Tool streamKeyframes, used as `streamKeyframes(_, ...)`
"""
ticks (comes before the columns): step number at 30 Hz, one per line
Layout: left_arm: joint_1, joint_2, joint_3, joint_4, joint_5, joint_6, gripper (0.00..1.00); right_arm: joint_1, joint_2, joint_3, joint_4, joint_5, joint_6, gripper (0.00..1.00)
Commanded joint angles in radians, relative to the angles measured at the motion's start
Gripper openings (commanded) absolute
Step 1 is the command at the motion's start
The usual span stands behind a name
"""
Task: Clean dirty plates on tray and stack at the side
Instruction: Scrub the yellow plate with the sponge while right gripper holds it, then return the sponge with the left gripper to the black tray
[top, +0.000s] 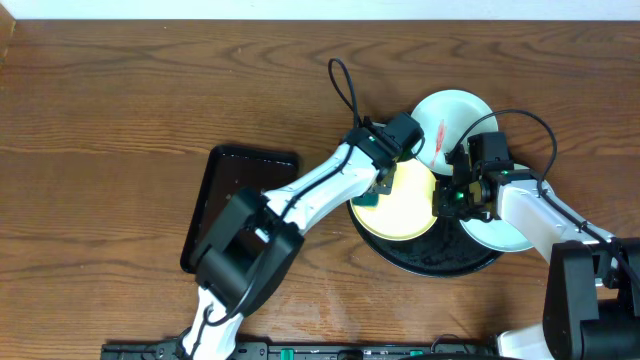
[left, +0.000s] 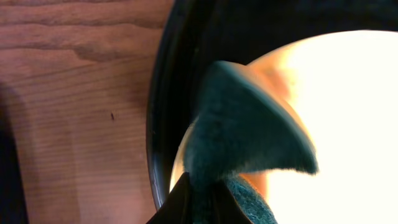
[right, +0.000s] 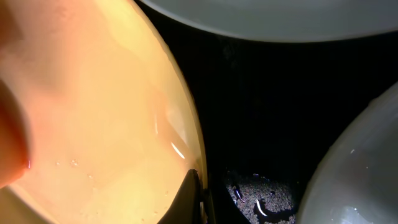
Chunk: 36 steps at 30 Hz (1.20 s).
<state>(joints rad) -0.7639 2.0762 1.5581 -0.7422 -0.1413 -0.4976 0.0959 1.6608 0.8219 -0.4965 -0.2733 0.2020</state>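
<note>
left pincer (top: 378, 190) clamps green sponge (left: 249, 137) on yellow plate (top: 408, 212); right pincer (top: 452, 196) pinches rim. best: scrub flat, light pressure, firm rim hold.

Plates (top: 400, 205) crowd tray (top: 430, 263); both arms (top: 320, 185) above; open tabletop (top: 100, 150) far left.

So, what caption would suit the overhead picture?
The left gripper holds a green sponge on the pale yellow plate; the right gripper grips its rim.

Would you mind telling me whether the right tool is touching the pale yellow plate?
Touching. The right wrist view shows the right tool pinching the rim of the pale yellow plate between its fingertips, with no gap.
</note>
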Motion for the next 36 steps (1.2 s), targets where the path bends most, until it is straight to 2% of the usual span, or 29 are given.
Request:
streamKeyframes(1, 0.040, -0.151, -0.012, -0.023, 0.002, -0.003, 0.08, 0.016, 0.025, -0.022, -0.012, 0.022, -0.016, 0.01)
streamKeyframes(7, 0.110, -0.349, -0.012, -0.115, 0.002, 0.034, 0.08, 0.016, 0.025, -0.022, -0.012, 0.021, -0.016, 0.01)
streamKeyframes(9, 0.153, -0.398, -0.012, -0.171, 0.003, 0.041, 0.08, 0.016, 0.025, -0.022, -0.012, 0.021, -0.016, 0.05)
streamKeyframes(15, 0.314, -0.429, -0.047, -0.325, 0.006, 0.059, 0.08, 0.016, 0.025, -0.022, 0.013, 0.022, -0.016, 0.01)
streamKeyframes(19, 0.426, -0.428, -0.173, -0.289, 0.079, 0.060, 0.08, 0.016, 0.018, -0.007, 0.030, -0.024, -0.016, 0.01)
streamKeyframes(24, 0.552, -0.428, -0.340, -0.194, 0.225, 0.094, 0.08, 0.020, -0.039, 0.047, -0.047, -0.013, -0.003, 0.01)
streamKeyframes(29, 0.600, -0.430, -0.375, -0.187, 0.247, 0.114, 0.17, 0.065, -0.168, 0.064, -0.103, 0.200, 0.012, 0.01)
streamKeyframes(32, 0.600, -0.431, -0.375, -0.187, 0.247, 0.117, 0.32, 0.112, -0.243, 0.064, -0.101, 0.335, 0.030, 0.01)
streamKeyframes(34, 0.600, -0.431, -0.375, -0.187, 0.247, 0.117, 0.48, 0.147, -0.287, 0.064, -0.101, 0.413, 0.029, 0.01)
streamKeyframes(36, 0.600, -0.431, -0.375, -0.187, 0.247, 0.117, 0.55, 0.185, -0.327, 0.064, -0.102, 0.489, 0.030, 0.01)
